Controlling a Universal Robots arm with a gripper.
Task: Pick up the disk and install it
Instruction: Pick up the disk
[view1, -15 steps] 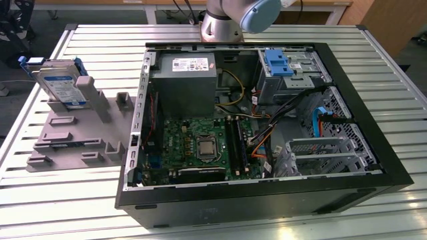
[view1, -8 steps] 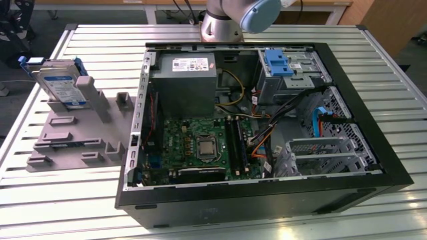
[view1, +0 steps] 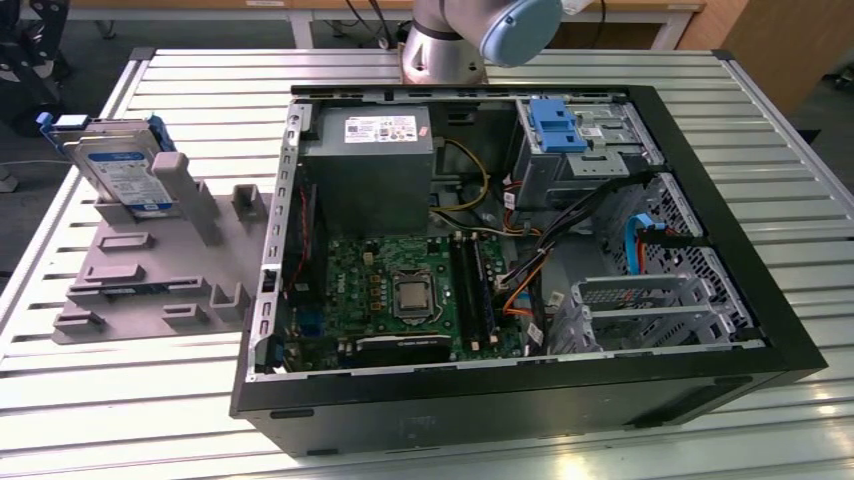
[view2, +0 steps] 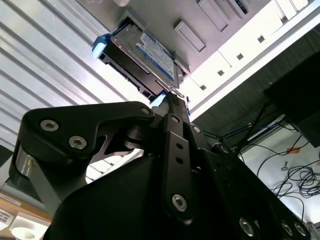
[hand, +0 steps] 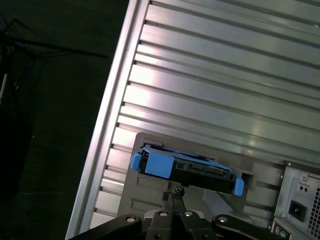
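The disk (hand: 185, 167) stands on edge, propped in a grey stand (view1: 147, 270), which likely keeps its upper edge free for a grasp. In the first wrist view it sits just ahead of the gripper (hand: 172, 192), apart from the tips, which are pressed together on nothing. It is flat silver metal with a white-and-blue label and a blue frame
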